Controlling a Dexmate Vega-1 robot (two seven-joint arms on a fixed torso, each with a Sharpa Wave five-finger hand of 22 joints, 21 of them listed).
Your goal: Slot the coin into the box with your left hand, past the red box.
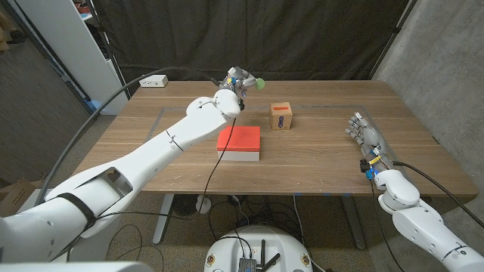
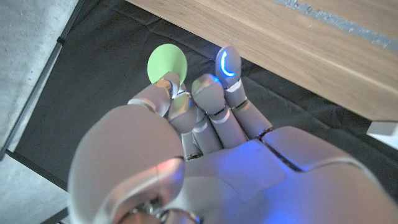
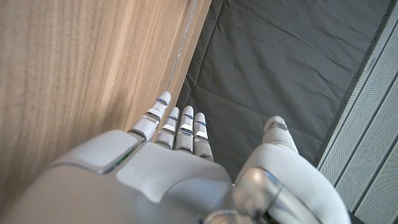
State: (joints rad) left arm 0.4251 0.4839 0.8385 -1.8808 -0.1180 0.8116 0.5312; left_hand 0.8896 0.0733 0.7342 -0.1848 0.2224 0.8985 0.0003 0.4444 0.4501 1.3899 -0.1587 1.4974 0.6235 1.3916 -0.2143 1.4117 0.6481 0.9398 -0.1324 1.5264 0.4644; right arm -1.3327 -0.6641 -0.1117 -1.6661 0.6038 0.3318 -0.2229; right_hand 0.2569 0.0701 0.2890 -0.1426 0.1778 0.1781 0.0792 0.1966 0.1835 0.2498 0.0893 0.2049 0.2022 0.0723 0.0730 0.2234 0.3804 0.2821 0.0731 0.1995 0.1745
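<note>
Pinching the green coin [image 2: 167, 63] at its lower rim, the left hand's [image 1: 240, 81] fingers [image 2: 180, 99] hold it aloft near the table's [image 1: 325, 162] far edge. Its face stands roughly upright toward the wrist camera. The wooden box [image 1: 281, 115] sits near, slot on top, beyond the red box [image 1: 239, 143]. Lifting looks done; carrying and slotting remain. The right hand [image 1: 366, 140] waits, fingers straight and close together, holding nothing.

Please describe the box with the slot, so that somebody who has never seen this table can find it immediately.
On the wooden table, look just beyond the flat red box, toward the far edge. A little to its right stands the small wooden box, a light brown cube. Unlike its red neighbour, it carries a dark slot with a red mark.
</note>
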